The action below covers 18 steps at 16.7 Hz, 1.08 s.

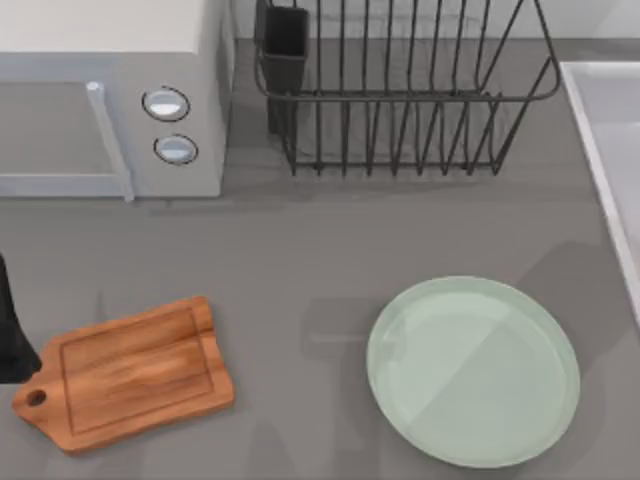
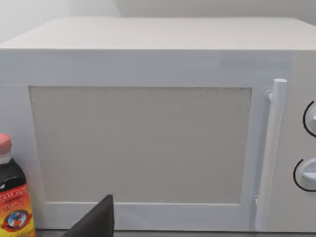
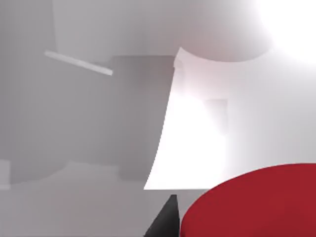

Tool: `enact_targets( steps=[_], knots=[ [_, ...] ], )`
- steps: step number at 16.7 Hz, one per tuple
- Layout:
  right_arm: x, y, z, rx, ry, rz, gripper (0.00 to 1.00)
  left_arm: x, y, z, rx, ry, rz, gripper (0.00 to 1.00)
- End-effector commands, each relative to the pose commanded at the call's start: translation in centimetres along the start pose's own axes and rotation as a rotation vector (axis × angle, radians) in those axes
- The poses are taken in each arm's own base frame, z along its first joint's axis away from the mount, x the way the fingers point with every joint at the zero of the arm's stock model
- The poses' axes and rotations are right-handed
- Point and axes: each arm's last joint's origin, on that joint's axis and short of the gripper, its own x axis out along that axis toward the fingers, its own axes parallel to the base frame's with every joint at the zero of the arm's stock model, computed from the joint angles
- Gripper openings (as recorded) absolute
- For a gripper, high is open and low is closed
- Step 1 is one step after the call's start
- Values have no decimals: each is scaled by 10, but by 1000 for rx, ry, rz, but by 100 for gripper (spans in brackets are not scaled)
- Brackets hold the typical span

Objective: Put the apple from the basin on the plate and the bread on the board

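The red apple (image 3: 252, 205) looms large and close in the right wrist view, against the pale inner walls of the basin (image 3: 98, 128). A dark part of my right gripper (image 3: 165, 222) sits right beside it. The basin's white rim (image 1: 600, 130) runs along the table's right edge. The mint-green plate (image 1: 473, 370) lies bare at the front right. The wooden board (image 1: 125, 372) lies bare at the front left, handle pointing left. The bread is out of view. My left arm (image 1: 12, 330) is parked at the left edge beside the board.
A white microwave (image 1: 110, 90) stands at the back left, and my left wrist camera faces its door (image 2: 143, 143). A dark sauce bottle (image 2: 12, 202) stands by it. A black wire dish rack (image 1: 400, 90) fills the back middle.
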Motion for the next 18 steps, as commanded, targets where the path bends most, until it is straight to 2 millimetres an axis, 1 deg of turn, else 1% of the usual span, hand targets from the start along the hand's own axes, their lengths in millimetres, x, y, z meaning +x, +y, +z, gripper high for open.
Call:
enact_targets(
  steps=[1, 2, 6, 7, 9, 11, 14, 16, 18],
  knots=[
    [-8, 0, 0, 0, -6, -2, 0, 0, 0, 0, 0, 0, 0, 100],
    [-12, 1, 0, 0, -9, -3, 0, 0, 0, 0, 0, 0, 0, 100],
    [-11, 1, 0, 1, -8, -2, 0, 0, 0, 0, 0, 0, 0, 100],
    [-16, 4, 2, 1, -23, -7, 0, 0, 0, 0, 0, 0, 0, 100],
    [-31, 20, 7, 3, -54, -14, 0, 0, 0, 0, 0, 0, 0, 100],
    [-44, 48, 10, 6, -74, -13, 0, 0, 0, 0, 0, 0, 0, 100],
    [-63, 107, 8, 10, -83, 2, 0, 0, 0, 0, 0, 0, 0, 100],
    [-74, 152, -1, 12, -75, 14, 0, 0, 0, 0, 0, 0, 0, 100],
    [-84, 196, -16, 11, -58, 23, 0, 0, 0, 0, 0, 0, 0, 100]
  ],
)
